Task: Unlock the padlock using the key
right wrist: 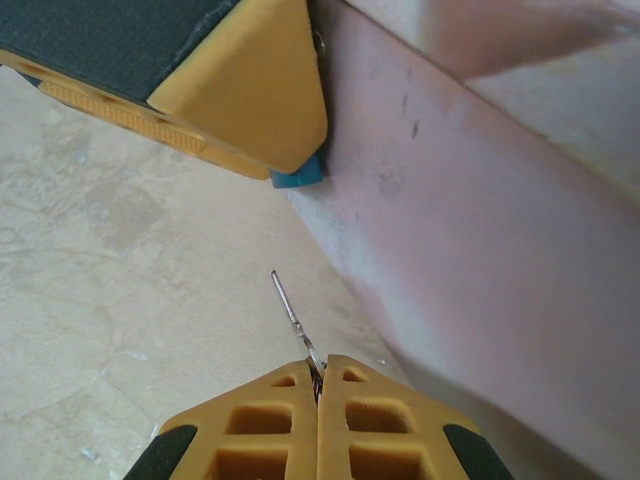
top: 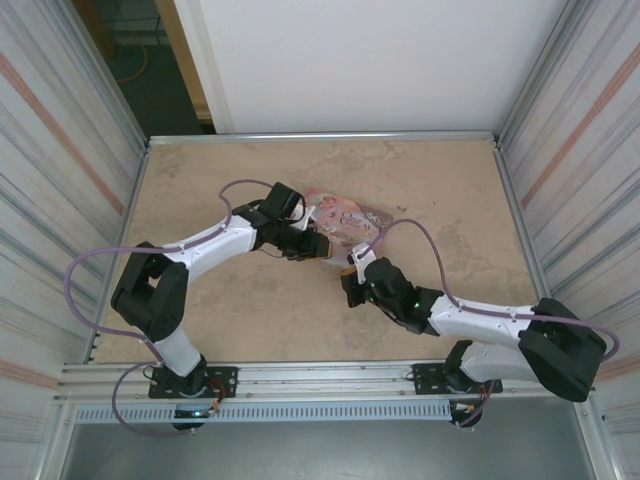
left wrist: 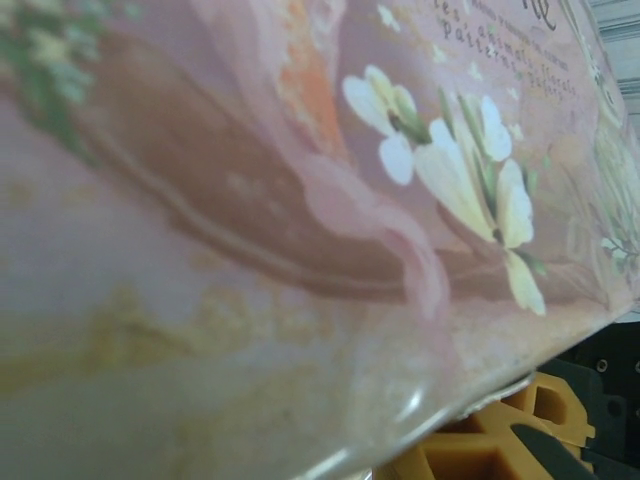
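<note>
Padlock [right wrist: 298,178] mostly hidden (blue corner vis.)

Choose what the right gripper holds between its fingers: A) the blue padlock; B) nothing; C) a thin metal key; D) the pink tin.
C: in the right wrist view the right gripper is shut on a thin metal key, its tip apart from the blue padlock.

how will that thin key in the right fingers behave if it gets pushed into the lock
Probably stiff but delicate: the key looks like a thin metal sliver, so side force may bend it. The right fingers pinch only its end, so it likely pivots or slips if pushed off-axis.
</note>
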